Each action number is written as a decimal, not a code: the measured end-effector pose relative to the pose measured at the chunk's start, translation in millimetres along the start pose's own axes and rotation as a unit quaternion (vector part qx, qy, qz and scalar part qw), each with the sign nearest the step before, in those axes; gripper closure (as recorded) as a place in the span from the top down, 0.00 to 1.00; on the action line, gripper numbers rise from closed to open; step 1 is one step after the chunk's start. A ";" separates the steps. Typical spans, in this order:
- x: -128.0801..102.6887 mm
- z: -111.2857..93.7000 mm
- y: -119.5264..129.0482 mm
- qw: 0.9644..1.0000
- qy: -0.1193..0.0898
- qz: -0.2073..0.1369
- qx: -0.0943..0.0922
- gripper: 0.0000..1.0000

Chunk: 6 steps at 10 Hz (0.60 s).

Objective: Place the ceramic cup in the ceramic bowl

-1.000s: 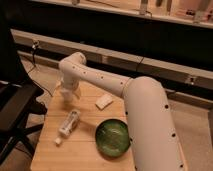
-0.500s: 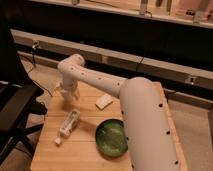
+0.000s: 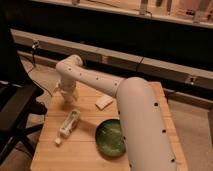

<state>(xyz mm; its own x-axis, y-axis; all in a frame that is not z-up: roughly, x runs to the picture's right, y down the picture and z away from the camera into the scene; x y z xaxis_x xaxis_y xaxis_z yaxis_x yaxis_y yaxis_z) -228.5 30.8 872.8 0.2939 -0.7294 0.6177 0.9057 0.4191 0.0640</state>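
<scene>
The ceramic bowl (image 3: 110, 138), green with a dark rim, sits on the wooden table (image 3: 85, 152) at front centre. Its right edge is covered by my white arm (image 3: 135, 115). My gripper (image 3: 67, 96) points down over the table's far left corner, well left of and behind the bowl. A small white shape at the gripper's tip may be the ceramic cup, but it merges with the gripper, so I cannot tell whether it is held.
A white bottle-like tube (image 3: 68, 125) lies on the table left of the bowl. A small flat white object (image 3: 103, 102) lies behind the bowl. A black chair (image 3: 17, 112) stands off the table's left edge. A dark counter wall runs behind the table.
The gripper stays at the same far left corner. The near part of my arm has shifted slightly left and covers a little more of the bowl.
</scene>
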 end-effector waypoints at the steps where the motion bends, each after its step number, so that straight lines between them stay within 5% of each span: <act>1: -0.7 -14.0 -4.8 1.000 0.008 -0.007 0.004 0.80; 6: 13.5 -54.2 6.4 0.999 0.044 0.013 0.020 0.80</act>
<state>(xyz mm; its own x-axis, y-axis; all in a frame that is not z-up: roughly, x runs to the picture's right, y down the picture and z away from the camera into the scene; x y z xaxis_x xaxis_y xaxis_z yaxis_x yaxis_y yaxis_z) -202.2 -5.7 839.1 0.3449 -0.7619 0.5482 0.8852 0.4584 0.0801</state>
